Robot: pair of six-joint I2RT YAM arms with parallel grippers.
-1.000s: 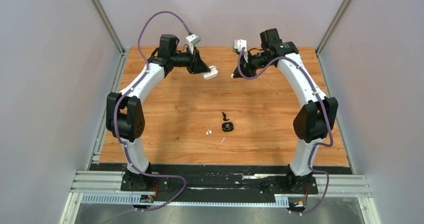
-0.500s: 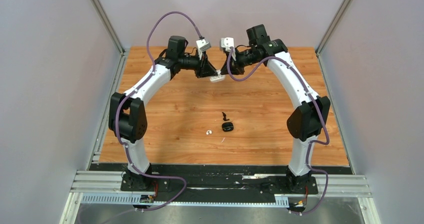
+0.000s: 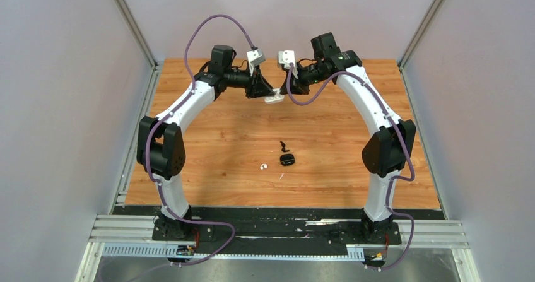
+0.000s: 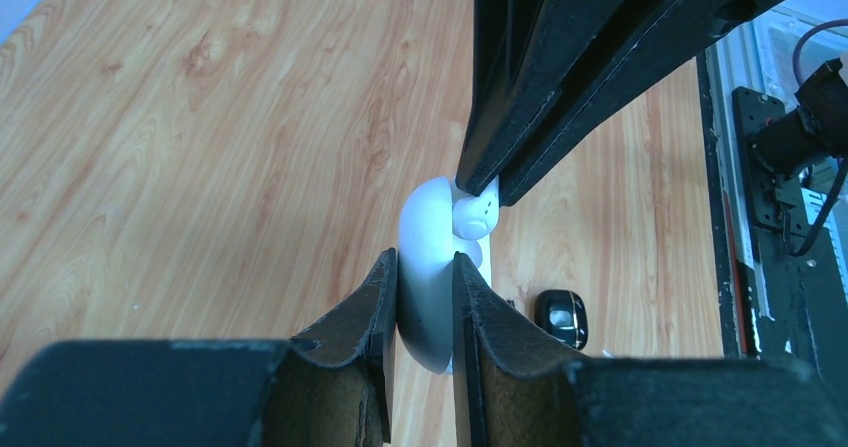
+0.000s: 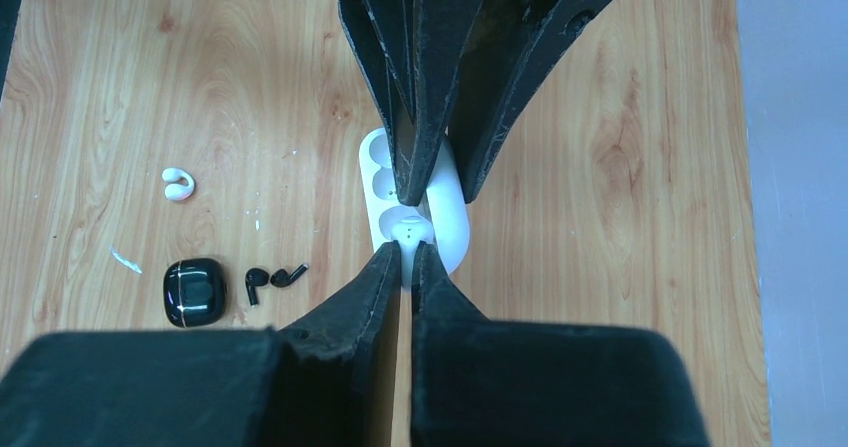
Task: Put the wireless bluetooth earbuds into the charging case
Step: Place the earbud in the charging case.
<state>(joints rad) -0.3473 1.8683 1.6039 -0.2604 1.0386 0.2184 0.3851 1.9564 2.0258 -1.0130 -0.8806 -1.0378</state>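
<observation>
Wood table | left tool clamps charging case | right tool pinches white earbud against it

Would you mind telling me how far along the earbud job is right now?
Done: the left gripper holds the open white case off the table. In hand: the right gripper pinches a white earbud at a socket of the case; whether it is seated is unclear. Left: the second white earbud lies on the table, and two black earbuds lie beside the black case.
</observation>
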